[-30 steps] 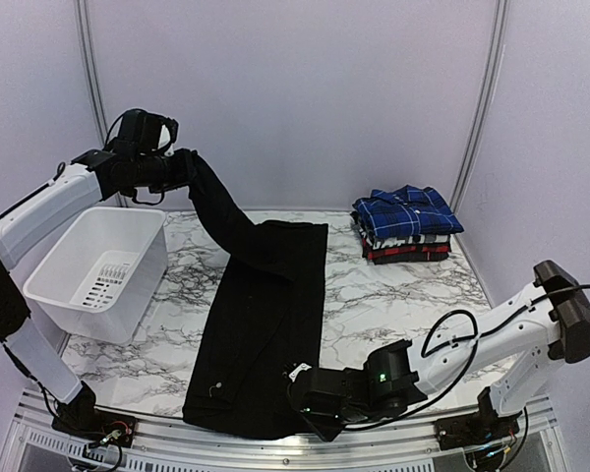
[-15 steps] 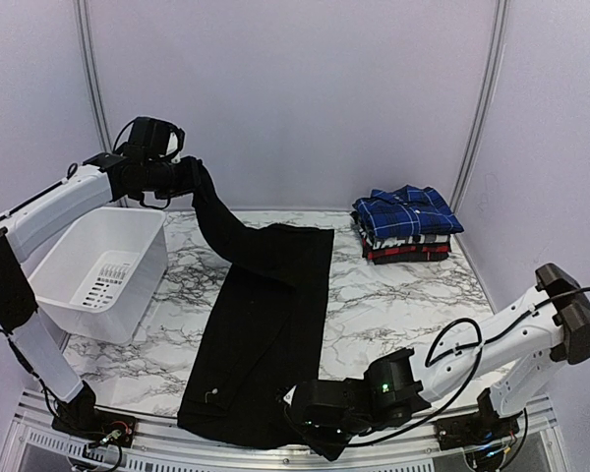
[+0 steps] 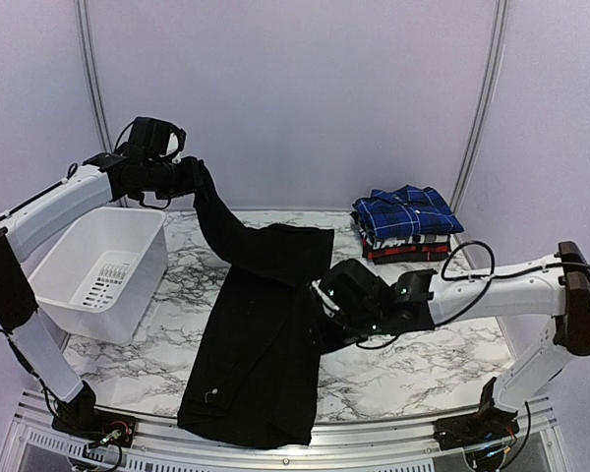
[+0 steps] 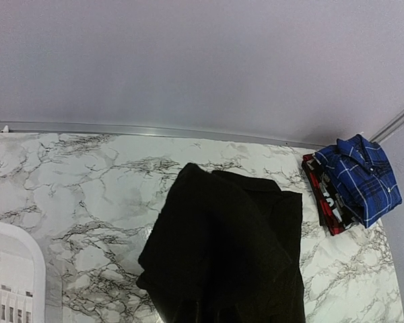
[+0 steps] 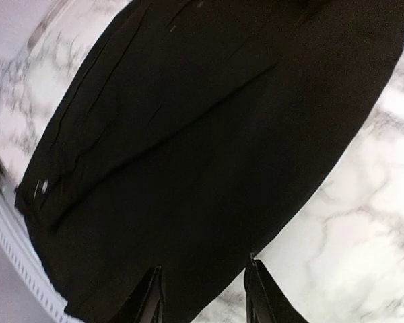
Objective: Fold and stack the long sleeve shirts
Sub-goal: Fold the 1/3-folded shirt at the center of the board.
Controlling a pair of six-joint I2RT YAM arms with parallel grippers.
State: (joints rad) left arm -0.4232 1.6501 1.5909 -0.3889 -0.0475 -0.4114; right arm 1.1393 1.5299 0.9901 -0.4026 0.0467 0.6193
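The black long-sleeve shirt (image 3: 265,344) lies lengthwise on the marble table. My left gripper (image 3: 190,178) is shut on its far-left corner and holds it high above the table's back left, so the cloth hangs in a slack curve. In the left wrist view the shirt (image 4: 229,249) hides my fingers. My right gripper (image 3: 324,317) is open low over the shirt's right edge; in the right wrist view its fingers (image 5: 259,299) straddle that edge (image 5: 188,168). The folded plaid shirts (image 3: 406,224) are stacked at the back right, blue-and-white on top.
A white plastic basket (image 3: 98,270) stands tilted at the left, and its corner shows in the left wrist view (image 4: 10,276). The plaid stack also shows there (image 4: 353,178). Bare marble (image 3: 423,344) lies right of the black shirt.
My right gripper has left the shirt's near hem and moved up to the middle of its right edge. The left gripper has lowered slightly, still holding the cloth.
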